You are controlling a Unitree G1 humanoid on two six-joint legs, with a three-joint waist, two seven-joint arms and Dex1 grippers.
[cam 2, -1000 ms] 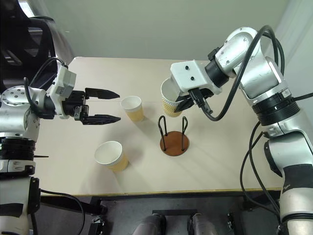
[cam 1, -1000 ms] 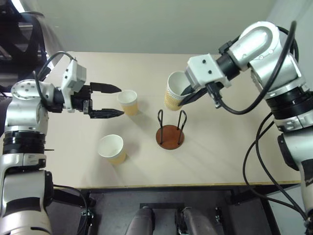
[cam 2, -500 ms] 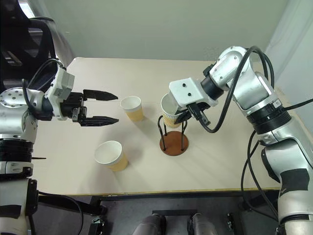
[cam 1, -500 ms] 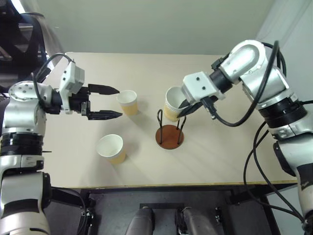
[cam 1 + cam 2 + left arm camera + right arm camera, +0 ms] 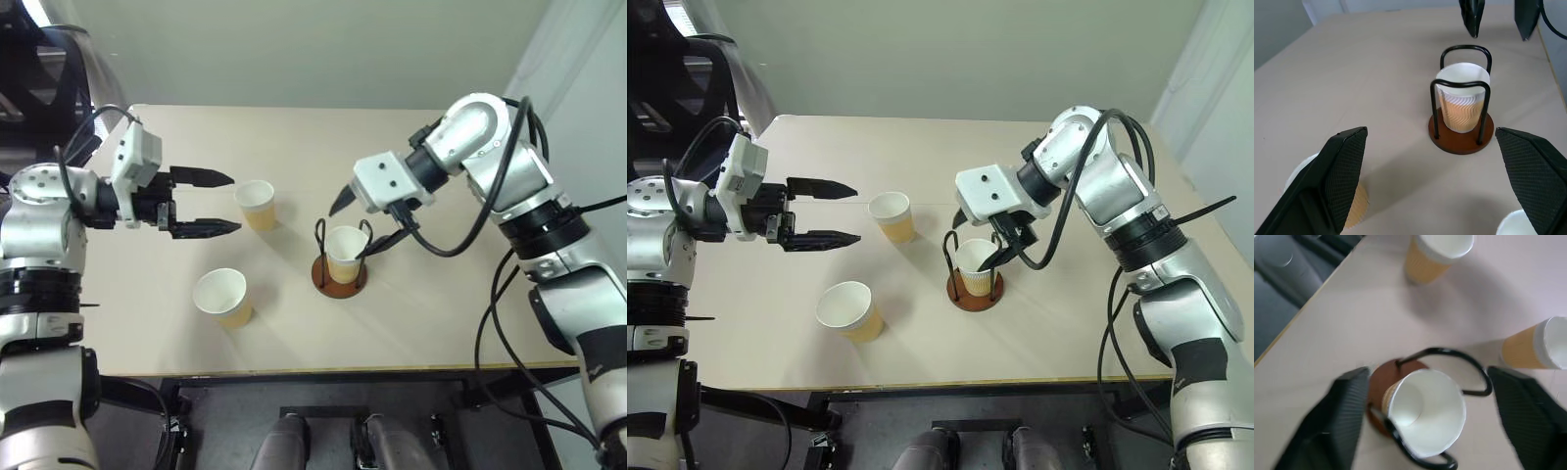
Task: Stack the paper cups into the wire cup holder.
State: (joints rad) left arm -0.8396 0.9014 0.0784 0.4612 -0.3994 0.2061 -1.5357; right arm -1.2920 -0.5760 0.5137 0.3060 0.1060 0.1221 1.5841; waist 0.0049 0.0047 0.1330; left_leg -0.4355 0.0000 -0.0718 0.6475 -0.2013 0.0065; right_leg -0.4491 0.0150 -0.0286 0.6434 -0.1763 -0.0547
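Cups and holder are laid out on a pale table (image 5: 460, 323).

Left gripper (image 5: 227, 203) is held level above the table, fingers spread wide apart, nothing between them. Just past its fingertips, slightly toward the far side, one cup (image 5: 257, 204) is seen standing upright, not touched. Below and nearer than that gripper a second cup (image 5: 224, 297) is seen upright, well apart from the fingers. In the left wrist view both are caught at the frame's lower corners, the one at (image 5: 1356, 203) partly hidden behind a finger (image 5: 1332, 181).

Holder (image 5: 340, 273) is placed to the right of both cups, its brown disc flat on the table and two black wire loops upright. A third cup (image 5: 346, 253) is seated inside it, between the loops, upright, mouth open upward. In the left wrist view its wavy tan wall (image 5: 1462, 110) is seen resting on the disc.

Right gripper (image 5: 367, 220) is poised directly over the holder, tilted downward, fingers parted to either side of the seated cup. One fingertip (image 5: 340, 202) is seen clear of the rim on the far-left side; whether the other touches the wire cannot be told. In the right wrist view the cup's white interior (image 5: 1422, 413) is framed between the two spread fingers, with no contact visible.
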